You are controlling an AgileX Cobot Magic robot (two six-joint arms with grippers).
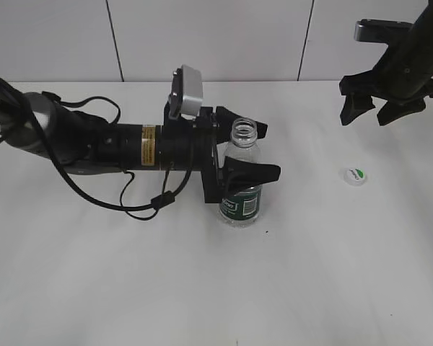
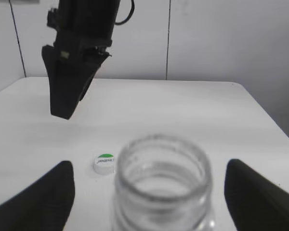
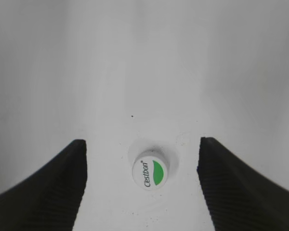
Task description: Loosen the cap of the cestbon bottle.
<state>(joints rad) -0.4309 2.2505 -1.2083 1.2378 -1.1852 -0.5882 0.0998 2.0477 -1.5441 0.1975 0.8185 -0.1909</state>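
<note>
The cestbon bottle (image 1: 242,189) stands upright on the white table, its threaded neck open with no cap on it. It is clear, with a dark green label band. My left gripper (image 1: 264,151) reaches in from the left and is open, one finger on each side of the bottle, with gaps to the neck in the left wrist view (image 2: 147,195). The cap (image 1: 353,175), white with a green patch, lies flat on the table to the bottle's right. It also shows in the left wrist view (image 2: 104,163) and the right wrist view (image 3: 151,173). My right gripper (image 1: 366,115) hangs open and empty above the cap.
The white table (image 1: 332,274) ends at a white panelled wall (image 1: 216,36) at the back. The left arm's cable (image 1: 130,205) loops over the table left of the bottle. The right gripper's finger (image 2: 67,91) hangs in the left wrist view.
</note>
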